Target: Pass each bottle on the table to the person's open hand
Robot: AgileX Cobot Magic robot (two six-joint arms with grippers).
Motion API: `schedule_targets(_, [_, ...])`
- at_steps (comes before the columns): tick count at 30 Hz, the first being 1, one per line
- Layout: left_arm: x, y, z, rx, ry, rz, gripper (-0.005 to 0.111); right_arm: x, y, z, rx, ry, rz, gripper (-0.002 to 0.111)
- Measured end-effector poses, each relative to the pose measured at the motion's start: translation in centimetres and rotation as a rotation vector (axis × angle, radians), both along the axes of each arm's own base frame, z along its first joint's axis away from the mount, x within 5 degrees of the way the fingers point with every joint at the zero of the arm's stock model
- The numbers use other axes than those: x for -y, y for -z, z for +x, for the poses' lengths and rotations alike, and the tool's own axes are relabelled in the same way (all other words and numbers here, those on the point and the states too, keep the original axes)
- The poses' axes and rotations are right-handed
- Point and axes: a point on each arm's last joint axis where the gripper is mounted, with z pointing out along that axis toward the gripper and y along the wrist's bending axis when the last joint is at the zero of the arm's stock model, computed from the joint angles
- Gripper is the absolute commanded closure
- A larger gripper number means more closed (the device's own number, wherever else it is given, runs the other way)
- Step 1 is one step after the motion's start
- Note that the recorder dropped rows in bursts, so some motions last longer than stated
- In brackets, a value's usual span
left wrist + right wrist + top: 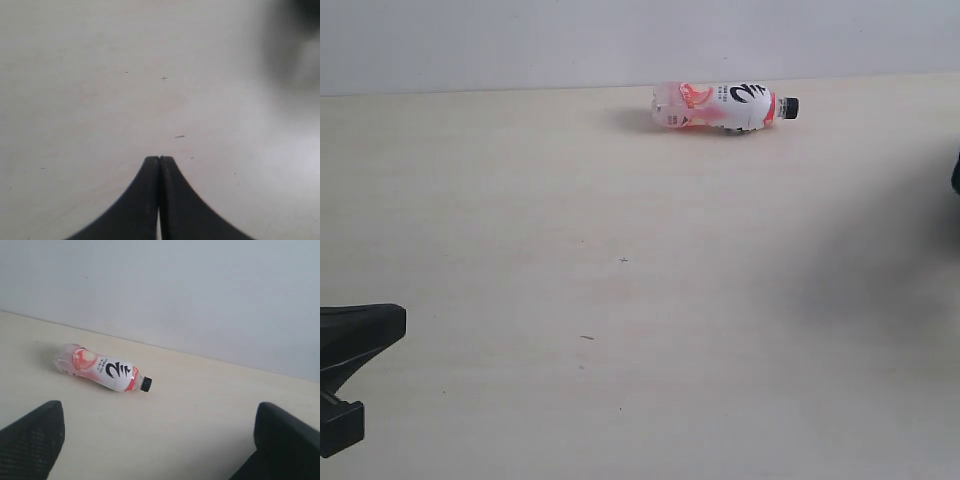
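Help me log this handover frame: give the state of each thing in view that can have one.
pink-white bottle: lying on its side on the table, black cap on, touched by neither gripper.
left gripper: shut, holding nothing.
right gripper: open wide, holding nothing, apart from the bottle.

A plain pale grey-white wall (620,40) is running along the far side of the scene in the exterior view, showing as a narrow, unmarked band. In the right wrist view the same wall (200,290) is taking up much of the picture, smooth and evenly lit. A soft grey shadow (880,260) is lying at the right of the exterior view, fading at its edges
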Motion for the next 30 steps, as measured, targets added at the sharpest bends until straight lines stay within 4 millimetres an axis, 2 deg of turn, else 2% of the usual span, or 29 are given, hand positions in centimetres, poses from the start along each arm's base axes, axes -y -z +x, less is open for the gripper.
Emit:
schedule_targets(4, [0.00,0.00,0.00,0.000,0.000,0.000,0.107,-0.06,-0.33,-0.60,-0.006,-0.027,0.019,0.011])
schedule_targets(30, [0.00,0.00,0.00,0.000,0.000,0.000,0.107,-0.05,-0.15,-0.70,-0.022,-0.047,-0.014,0.011])
